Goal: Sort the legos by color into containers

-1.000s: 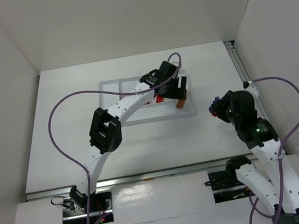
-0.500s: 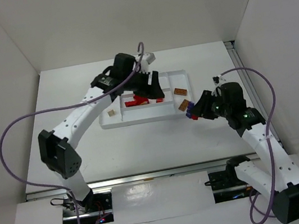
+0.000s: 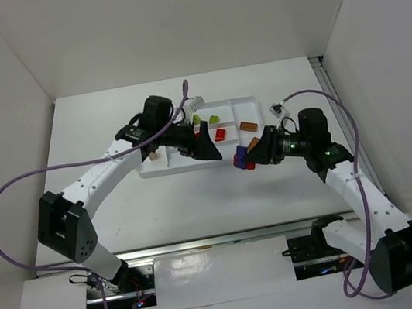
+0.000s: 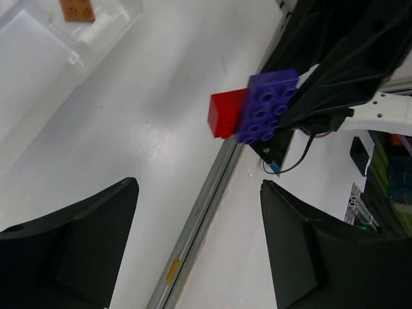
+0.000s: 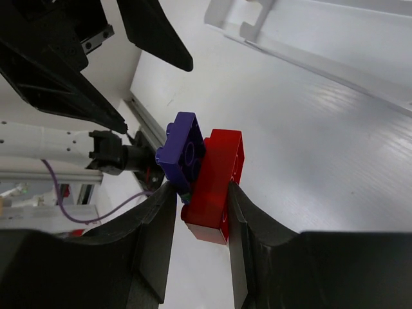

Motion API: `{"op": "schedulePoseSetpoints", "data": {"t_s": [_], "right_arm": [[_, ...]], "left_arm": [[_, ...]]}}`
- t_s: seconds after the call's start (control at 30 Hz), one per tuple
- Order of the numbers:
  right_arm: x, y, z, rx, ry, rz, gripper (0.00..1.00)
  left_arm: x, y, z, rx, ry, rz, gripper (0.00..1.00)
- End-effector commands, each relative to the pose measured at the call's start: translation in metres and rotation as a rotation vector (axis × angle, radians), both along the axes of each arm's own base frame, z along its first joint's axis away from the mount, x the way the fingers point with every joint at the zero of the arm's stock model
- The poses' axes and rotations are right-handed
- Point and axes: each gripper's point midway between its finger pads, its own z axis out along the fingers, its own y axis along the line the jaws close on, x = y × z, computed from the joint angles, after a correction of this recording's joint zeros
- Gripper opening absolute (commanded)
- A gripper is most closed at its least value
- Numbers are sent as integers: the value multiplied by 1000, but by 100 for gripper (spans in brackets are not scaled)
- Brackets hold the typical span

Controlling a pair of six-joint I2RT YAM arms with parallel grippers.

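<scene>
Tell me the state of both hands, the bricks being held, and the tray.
left hand: open, holding nothing
right hand: shut on the red brick and purple brick
red brick: gripped, stuck to the purple brick
purple brick: gripped, studs facing the left hand
tray: legos in several compartments

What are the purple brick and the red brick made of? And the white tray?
The purple brick and red brick look like hard plastic: smooth, slightly shiny, crisp-edged, with moulded round studs on the purple one. The white tray looks like thin plastic too, glossy with low moulded walls, though that is less certain.
</scene>
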Motion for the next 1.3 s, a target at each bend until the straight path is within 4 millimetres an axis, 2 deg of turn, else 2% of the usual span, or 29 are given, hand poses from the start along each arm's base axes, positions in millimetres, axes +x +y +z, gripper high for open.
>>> {"op": "schedulePoseSetpoints", "data": {"t_s": [0.0,0.1,0.13,0.2,0.27,0.3,0.37,0.4,0.53,0.7,0.8,0.9,0.93,1.07,1.17,1.27], "right_arm": [[-1,8,18,72,-81,76,15],[-4,12,29,118,-94,92,15],[-6,15,35,153,-97,111,15],[-10,18,43,193,-105,142,15],[-16,21,49,240,-105,177,15],[-18,22,54,255,-116,191,15],[-25,24,60,281,-126,233,15],[-25,24,60,281,-126,233,15],[-31,24,67,290,-143,271,15],[-30,25,70,284,-146,284,15],[-32,27,72,281,-146,295,15],[-31,32,73,280,-145,297,15],[-33,35,75,282,-145,312,15],[-32,40,74,281,-144,315,15],[-31,43,73,281,-146,317,15],[-27,43,70,279,-135,305,15]], "left_arm": [[-7,-12,35,-114,-86,-60,86],[-15,-12,34,-169,-70,-105,86],[-28,-12,26,-200,-19,-155,86],[-26,-9,33,-261,-70,-181,86],[-41,-7,40,-310,-65,-246,83],[-39,-5,43,-334,-93,-261,81],[-46,0,50,-361,-101,-296,80],[-43,2,49,-361,-118,-293,81],[-51,5,59,-375,-150,-337,87],[-43,0,54,-387,-125,-336,97],[-49,-12,54,-403,-115,-363,98],[-46,-24,53,-385,-132,-356,98],[-45,-25,49,-380,-110,-351,98],[-46,-30,56,-410,-127,-387,98],[-47,-31,59,-430,-127,-395,89],[-53,-29,61,-460,-130,-434,73]]}}
